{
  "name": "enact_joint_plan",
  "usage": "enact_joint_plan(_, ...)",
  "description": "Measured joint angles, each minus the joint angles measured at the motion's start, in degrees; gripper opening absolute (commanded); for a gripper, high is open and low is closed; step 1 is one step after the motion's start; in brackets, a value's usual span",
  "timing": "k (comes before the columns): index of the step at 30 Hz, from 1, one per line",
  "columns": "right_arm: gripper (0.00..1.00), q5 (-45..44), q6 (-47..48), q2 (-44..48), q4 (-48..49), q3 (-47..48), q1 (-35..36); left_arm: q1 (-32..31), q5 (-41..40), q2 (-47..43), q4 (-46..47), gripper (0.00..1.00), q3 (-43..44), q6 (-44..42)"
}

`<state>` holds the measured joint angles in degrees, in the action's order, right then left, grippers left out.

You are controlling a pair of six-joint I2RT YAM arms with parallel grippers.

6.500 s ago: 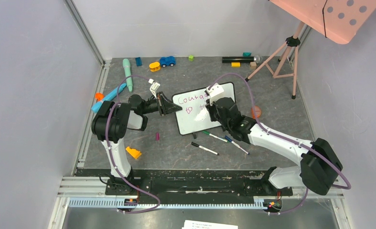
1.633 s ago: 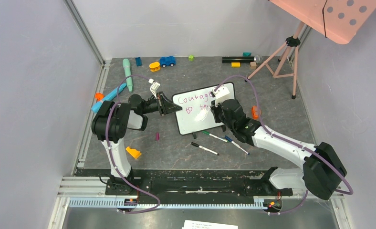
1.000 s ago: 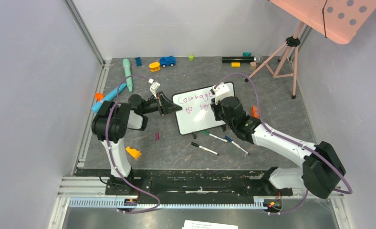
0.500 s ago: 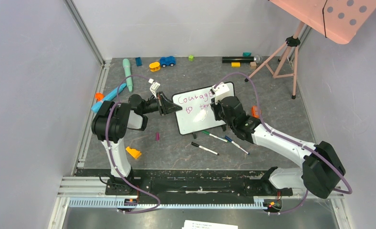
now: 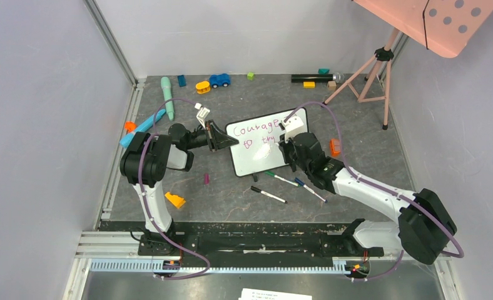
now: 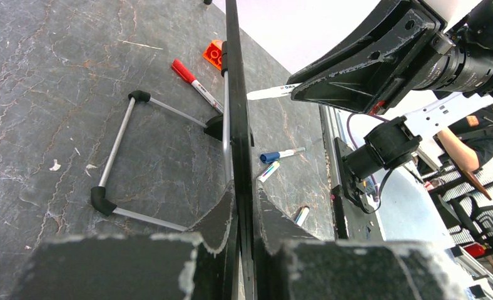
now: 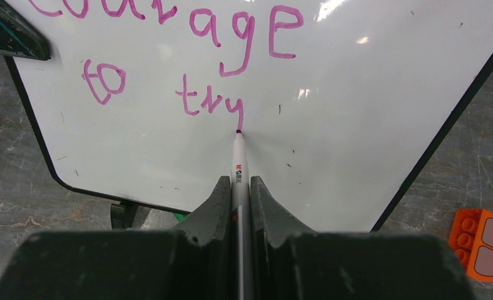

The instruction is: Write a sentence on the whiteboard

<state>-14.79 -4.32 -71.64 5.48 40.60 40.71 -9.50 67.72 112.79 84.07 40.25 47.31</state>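
Now the pen (image 7: 239, 164) tip touches the whiteboard (image 7: 356, 125) just under "try".
The whiteboard stands tilted near the middle of the desk (image 5: 231, 187). The left claw (image 6: 241, 194) is clenched on its left edge, and the right claw (image 7: 241, 181) grips the pen. The pink sentence (image 7: 250, 44) says "Courage to try".

The left gripper (image 6: 243, 195) is clamped on the whiteboard (image 5: 254, 161) at its left edge. The right gripper (image 7: 241, 184) is closed on a marker (image 7: 238, 156), extended over the whiteboard's middle.
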Motion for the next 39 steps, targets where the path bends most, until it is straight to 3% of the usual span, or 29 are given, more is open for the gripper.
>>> enact_joint_plan(17, 0.0, 4.6, -1.4, 0.3, 0.0, -0.1, -0.4, 0.0, 0.2, 0.0, 0.1, 0.02, 0.0, 0.0)
enact_joint_plan(25, 0.0, 5.5, -1.6, 8.2, 0.5, -0.4, -0.4, 0.0, 0.4, 0.0, 0.1, 0.02, 0.0, 0.0)
enact_joint_plan(29, 0.0, 4.8, -1.4, 10.2, 1.4, -1.1, -0.6, 0.0, 0.4, 0.0, 0.1, 0.13, 0.0, 0.0)
enact_joint_plan(35, 0.0, 4.2, -1.4, 10.1, 1.2, -2.4, -0.8, 0.0, 0.4, 0.0, 0.1, 0.21, 0.0, 0.0)
enact_joint_plan(39, 0.0, 3.9, -1.3, 10.0, 1.1, -2.9, -0.8, 0.0, 0.5, 0.0, 0.3, 0.36, 0.0, 0.0)
